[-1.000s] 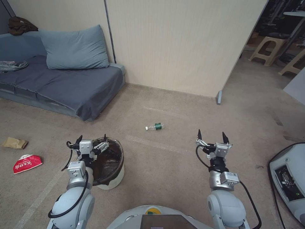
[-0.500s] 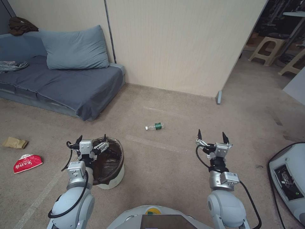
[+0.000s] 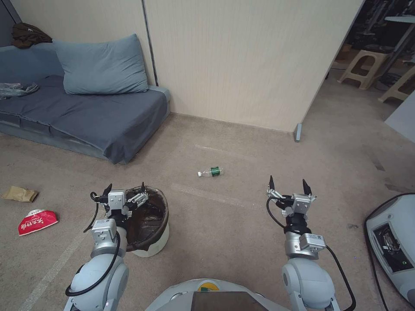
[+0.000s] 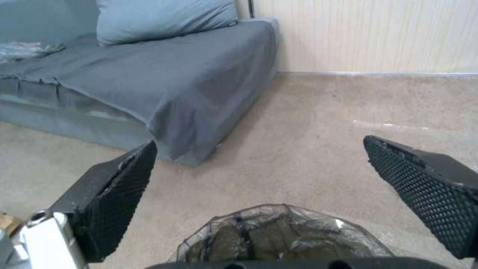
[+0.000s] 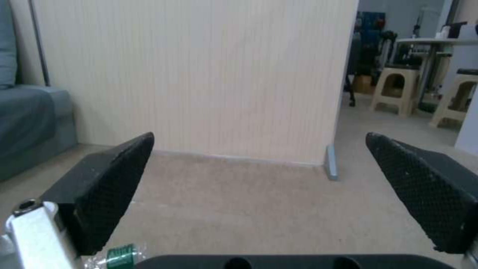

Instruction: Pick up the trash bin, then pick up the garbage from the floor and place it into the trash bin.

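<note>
both fingers spread wide, left over trash bin, right over bare carpet

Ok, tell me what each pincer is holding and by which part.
Nothing is held. The left pincer is open above the bin, at its rim, not closed on it. The right pincer is open over bare floor.

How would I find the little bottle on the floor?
Start at the blue sofa, then look across the carpet in front of the pale wall. The bottle lies alone on its side there: clear, with a white cap and green label.
</note>
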{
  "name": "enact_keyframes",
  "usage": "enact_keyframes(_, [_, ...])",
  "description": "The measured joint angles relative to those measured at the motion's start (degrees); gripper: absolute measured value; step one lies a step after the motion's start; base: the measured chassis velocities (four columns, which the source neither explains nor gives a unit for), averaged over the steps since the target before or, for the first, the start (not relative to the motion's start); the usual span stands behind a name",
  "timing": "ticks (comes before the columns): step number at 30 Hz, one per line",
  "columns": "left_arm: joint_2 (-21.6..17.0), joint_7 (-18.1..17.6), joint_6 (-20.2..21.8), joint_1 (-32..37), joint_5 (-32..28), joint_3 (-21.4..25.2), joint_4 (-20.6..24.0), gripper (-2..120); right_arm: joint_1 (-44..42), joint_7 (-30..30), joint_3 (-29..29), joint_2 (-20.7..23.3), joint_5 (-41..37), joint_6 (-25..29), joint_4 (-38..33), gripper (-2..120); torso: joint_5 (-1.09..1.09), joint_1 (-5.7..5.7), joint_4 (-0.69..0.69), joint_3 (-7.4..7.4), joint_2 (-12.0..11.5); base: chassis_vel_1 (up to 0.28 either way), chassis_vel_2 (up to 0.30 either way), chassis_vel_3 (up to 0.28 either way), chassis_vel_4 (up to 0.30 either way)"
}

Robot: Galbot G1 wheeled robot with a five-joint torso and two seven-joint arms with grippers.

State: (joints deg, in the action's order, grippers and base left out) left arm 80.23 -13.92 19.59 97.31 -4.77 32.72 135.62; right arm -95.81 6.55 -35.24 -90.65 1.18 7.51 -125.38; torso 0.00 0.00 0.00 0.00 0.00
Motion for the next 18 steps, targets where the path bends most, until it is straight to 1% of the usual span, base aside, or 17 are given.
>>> enact_keyframes(18, [0.0, 0.0, 0.0, 0.0, 0.0, 0.0, -0.01, 100, 0.0, 0.0, 0.0, 0.0, 0.0, 0.0, 0.0, 100, 0.0, 0.0, 0.0, 0.0, 0.0, 0.0, 0.0, 0.0, 0.0])
